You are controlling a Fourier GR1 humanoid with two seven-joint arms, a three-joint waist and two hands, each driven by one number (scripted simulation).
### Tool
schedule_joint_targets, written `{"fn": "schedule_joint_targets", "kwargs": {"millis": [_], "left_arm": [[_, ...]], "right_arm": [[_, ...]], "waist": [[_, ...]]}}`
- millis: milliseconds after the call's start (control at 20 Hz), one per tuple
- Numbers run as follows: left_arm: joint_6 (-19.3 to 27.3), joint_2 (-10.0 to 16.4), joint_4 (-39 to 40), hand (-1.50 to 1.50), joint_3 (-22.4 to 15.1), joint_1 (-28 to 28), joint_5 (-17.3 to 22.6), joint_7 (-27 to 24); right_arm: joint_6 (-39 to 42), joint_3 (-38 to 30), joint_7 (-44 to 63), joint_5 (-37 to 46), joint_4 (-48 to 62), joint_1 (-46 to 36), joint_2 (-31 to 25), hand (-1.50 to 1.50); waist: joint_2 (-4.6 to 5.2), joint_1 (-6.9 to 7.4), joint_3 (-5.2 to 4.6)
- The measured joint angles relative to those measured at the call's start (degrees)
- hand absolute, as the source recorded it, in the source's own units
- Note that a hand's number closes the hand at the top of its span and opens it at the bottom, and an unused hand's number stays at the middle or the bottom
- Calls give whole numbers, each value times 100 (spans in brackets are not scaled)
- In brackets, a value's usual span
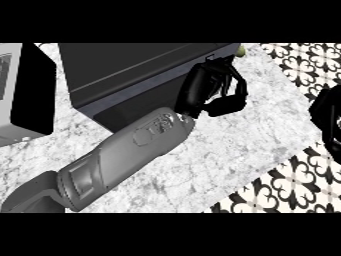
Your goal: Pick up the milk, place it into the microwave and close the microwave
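Marble table (225, 150) carried a dark, boxy microwave (129, 70). The left robot hand (219, 92) sat at the box's near right corner, loosely curled, with nothing visible inside its curl. The milk was hidden, so I could not tell where it was. The right robot hand (339, 125) was a dark shape at the right edge, above patterned floor tiles (291, 185); I could not tell its state.

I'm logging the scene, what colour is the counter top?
White and grey marbled counter top, shown best in the head view.
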Motion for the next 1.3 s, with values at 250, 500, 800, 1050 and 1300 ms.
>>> {"fn": "schedule_joint_targets", "kwargs": {"millis": [250, 500, 800, 1050, 1300], "left_arm": [[160, 27, -21, 150, -1, 44, 32, -51], [359, 80, -191, 150, 79, -7, 45, -127], [632, -94, -213, 150, 256, -34, 179, -61], [485, -306, -595, 150, 1025, 153, 995, 109], [-23, -309, -752, 150, 1188, 196, 1609, 127]], "right_arm": [[49, 78, 123, -142, -293, 34, -8, 150], [93, 138, 225, -259, -563, 84, -17, 150], [216, 326, 448, -331, -816, 219, -99, 150], [344, 622, 646, -418, -1032, 466, -122, 150], [363, 826, 727, -522, -1275, 769, -55, 150]], "waist": [[-13, -68, -2], [-38, -129, -3], [-4, -59, -8], [110, 56, -76], [113, 159, -49]]}}
